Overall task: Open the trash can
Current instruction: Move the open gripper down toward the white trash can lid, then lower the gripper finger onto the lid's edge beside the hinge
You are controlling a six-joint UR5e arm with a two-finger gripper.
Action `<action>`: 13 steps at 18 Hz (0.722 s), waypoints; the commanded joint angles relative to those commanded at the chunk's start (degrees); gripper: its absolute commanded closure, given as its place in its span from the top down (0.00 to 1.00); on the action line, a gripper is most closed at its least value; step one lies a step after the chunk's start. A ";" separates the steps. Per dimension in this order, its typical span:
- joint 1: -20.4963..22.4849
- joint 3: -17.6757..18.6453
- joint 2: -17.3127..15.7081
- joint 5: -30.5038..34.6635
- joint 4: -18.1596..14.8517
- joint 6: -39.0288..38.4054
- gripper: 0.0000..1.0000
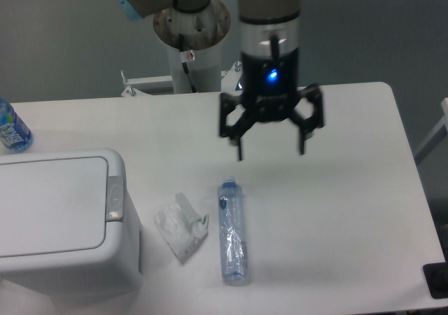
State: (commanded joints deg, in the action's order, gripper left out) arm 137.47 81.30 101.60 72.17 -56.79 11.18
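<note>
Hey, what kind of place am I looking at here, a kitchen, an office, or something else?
Most likely a robotics lab or test bench: a robot arm's gripper hangs open over a plain white table set with a lidded white trash can and a plastic bottle, against bare grey flooring.

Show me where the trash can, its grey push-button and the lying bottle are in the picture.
trash can [52,203]: fixed camera view, middle of its closed flat lid.
grey push-button [114,198]: fixed camera view, centre of the tab at the lid's right edge.
lying bottle [232,231]: fixed camera view, middle of its clear body.
</note>
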 joint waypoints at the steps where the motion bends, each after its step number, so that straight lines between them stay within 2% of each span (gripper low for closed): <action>1: -1.32 0.09 0.61 -0.36 0.79 -1.23 1.00; 5: -4.04 0.17 2.03 -0.36 2.38 -2.39 1.00; 13: -7.57 0.79 3.26 -0.36 2.47 -2.21 1.00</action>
State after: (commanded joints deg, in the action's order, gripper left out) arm 129.90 82.09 104.85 71.81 -54.32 8.96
